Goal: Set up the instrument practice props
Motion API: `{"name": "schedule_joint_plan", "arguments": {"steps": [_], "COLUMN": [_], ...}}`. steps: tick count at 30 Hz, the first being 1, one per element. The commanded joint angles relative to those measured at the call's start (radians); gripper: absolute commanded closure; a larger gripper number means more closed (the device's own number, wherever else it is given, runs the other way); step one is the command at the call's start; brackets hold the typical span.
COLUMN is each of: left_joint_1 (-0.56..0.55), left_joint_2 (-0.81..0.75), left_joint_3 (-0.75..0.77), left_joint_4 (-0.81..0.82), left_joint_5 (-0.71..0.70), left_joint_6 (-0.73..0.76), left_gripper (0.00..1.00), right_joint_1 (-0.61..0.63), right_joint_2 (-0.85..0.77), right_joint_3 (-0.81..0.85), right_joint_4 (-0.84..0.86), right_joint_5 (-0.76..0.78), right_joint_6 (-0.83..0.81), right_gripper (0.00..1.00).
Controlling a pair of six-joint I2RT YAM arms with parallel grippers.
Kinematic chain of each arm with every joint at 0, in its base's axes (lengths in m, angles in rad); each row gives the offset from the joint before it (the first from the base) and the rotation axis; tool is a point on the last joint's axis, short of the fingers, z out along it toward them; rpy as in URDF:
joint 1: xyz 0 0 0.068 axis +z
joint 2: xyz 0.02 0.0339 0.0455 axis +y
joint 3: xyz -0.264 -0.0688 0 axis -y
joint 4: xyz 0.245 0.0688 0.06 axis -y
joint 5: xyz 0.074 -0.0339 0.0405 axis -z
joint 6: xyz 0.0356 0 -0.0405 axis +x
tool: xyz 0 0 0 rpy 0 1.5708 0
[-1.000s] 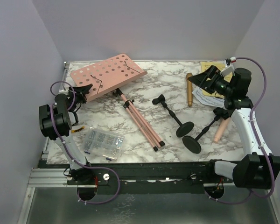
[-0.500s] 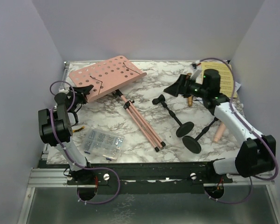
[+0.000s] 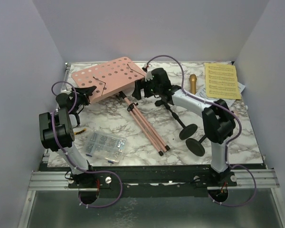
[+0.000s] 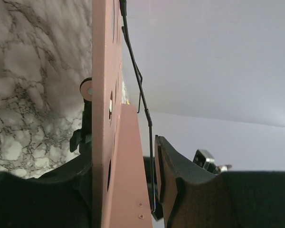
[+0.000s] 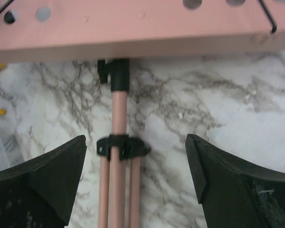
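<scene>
Pink perforated tripod-legged music rack [image 3: 109,76] lies on its side at far left of the marble-pattern table [image 3: 247,128]. Perforated plate faces up and is tilted. Folded pink legs [image 3: 147,126] are bundled together; long axis runs from the plate diagonally toward near-centre, feet pointing at the front edge. Left gripper [image 3: 85,91] is clamped on the plate's left edge; left wrist view shows the plate edge-on between both fingers. Right gripper [image 5: 135,141] has jaws spread wide, still short of the stem just below the plate, neither finger touching it. Gold microphone [image 3: 193,83] lies far-centre-right, axis near-to-far. Yellow sheet-music page [image 3: 222,80] lies flat in the far right corner. Two black round-based mic holders [image 3: 188,131] lie tipped over, right of the legs.
</scene>
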Motion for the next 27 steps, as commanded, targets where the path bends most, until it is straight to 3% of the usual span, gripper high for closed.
{"name": "schedule_joint_plan", "arguments": {"steps": [1, 7, 13, 18, 22, 25, 26, 27], "left_joint_1": [-0.013, -0.016, -0.026, -0.036, -0.042, -0.043, -0.043, -0.043], "left_joint_2": [-0.117, -0.126, -0.141, -0.148, -0.154, -0.159, -0.164, -0.17], "left_joint_3": [0.042, 0.044, 0.046, 0.045, 0.045, 0.045, 0.047, 0.05], "left_joint_4": [0.223, 0.234, 0.239, 0.243, 0.244, 0.243, 0.243, 0.24], "left_joint_5": [0.109, 0.119, 0.126, 0.13, 0.132, 0.141, 0.146, 0.155], "left_joint_6": [-0.04, -0.059, -0.06, -0.062, -0.061, -0.069, -0.073, -0.074], "left_gripper": [1.0, 1.0, 1.0, 1.0, 1.0, 1.0, 0.98, 0.88], "right_joint_1": [0.041, 0.136, 0.207, 0.212, 0.212, 0.212, 0.212, 0.212], "right_joint_2": [0.138, 0.271, 0.374, 0.431, 0.451, 0.467, 0.468, 0.461], "right_joint_3": [0.189, 0.296, 0.346, 0.38, 0.405, 0.472, 0.485, 0.484], "right_joint_4": [-0.028, -0.014, 0.08, 0.117, 0.141, 0.117, 0.119, 0.138], "right_joint_5": [0.119, 0.285, 0.478, 0.523, 0.534, 0.519, 0.528, 0.536], "right_joint_6": [-0.091, -0.169, -0.297, -0.302, -0.31, -0.329, -0.332, -0.336], "right_gripper": [0.11, 0.16, 0.29, 0.38, 0.57, 0.86, 0.99, 1.0]}}
